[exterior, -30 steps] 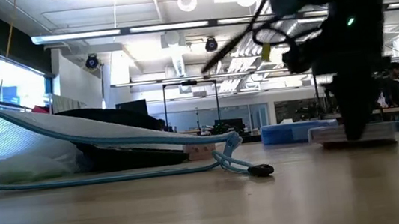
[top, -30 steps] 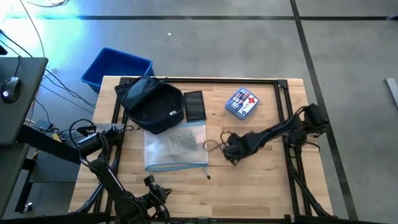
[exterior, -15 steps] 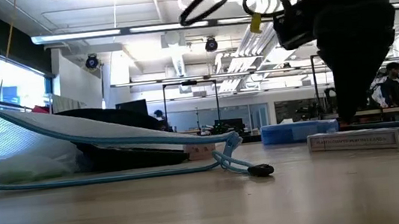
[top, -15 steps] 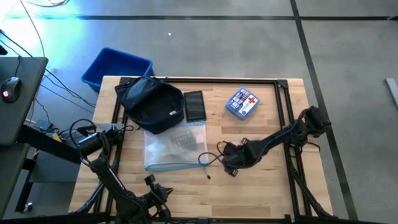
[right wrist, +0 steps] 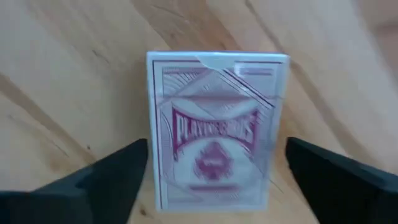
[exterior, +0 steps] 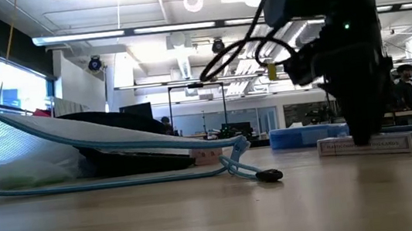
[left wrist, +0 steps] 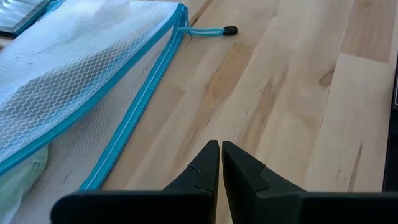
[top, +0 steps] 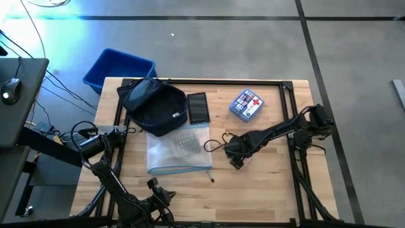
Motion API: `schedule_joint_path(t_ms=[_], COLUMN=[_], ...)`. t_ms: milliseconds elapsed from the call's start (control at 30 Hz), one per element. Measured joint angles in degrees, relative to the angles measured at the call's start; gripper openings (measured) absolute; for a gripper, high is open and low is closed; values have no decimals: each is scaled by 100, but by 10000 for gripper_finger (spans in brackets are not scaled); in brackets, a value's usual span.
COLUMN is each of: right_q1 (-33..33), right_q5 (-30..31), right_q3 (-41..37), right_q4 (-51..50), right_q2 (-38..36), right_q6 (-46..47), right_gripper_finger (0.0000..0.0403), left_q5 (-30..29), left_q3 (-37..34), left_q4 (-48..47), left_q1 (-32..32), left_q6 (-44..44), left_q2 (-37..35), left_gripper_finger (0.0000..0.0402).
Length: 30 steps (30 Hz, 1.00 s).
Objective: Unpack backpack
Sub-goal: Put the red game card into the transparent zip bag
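Observation:
The dark navy backpack (top: 155, 104) lies at the table's far left. My right gripper (right wrist: 217, 180) points down at mid-table (top: 235, 153), open. Its fingers stand on either side of a red-printed playing-card box (right wrist: 217, 124) that lies flat on the wood (exterior: 365, 144). Whether they touch it, I cannot tell. The arm hides the box in the high view. My left gripper (left wrist: 220, 155) waits shut at the near left (top: 155, 193), over bare wood beside the mesh pouch (left wrist: 81, 81).
A clear mesh zip pouch (top: 179, 149) with a teal edge lies left of my right gripper, its pull cord (exterior: 263, 175) on the wood. A flat black item (top: 198, 107) and a small blue red-cross pouch (top: 247, 104) lie farther back. A blue bin (top: 117, 66) stands off the far left corner.
My right gripper rose off the card box and swung toward the table's near edge, leaving the box flat on the wood. It then came back toward the far edge and down over the box. The box has shifted slightly.

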Motion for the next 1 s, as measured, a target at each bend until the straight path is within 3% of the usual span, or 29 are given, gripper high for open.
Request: schedule_joint_path(t_ms=[100, 333, 500, 667, 833, 1000], right_q1=[-11, 148, 429, 918, 1346, 1644], right_q5=[28, 124, 356, 346, 1023, 1524], right_q3=[-312, -720, -310, 387, 794, 869], right_q4=[140, 594, 370, 645, 1287, 2198], right_q2=[-8, -45, 16, 40, 75, 133], right_q6=[309, 444, 273, 42, -370, -587], right_gripper_finger=[390, 346, 283, 280, 280, 280], left_q5=[7, 9, -49, -255, -317, 77], left_q3=[-1, -2, 0, -2, 18, 127], left_q4=[0, -4, -3, 0, 20, 74], left_q1=[-5, -5, -3, 4, 52, 401], left_q6=[1, 0, 2, 195, 1725, 4053], left_q2=[0, 0, 0, 0, 0, -5], left_gripper_finger=[0, 0, 0, 0, 5, 60])
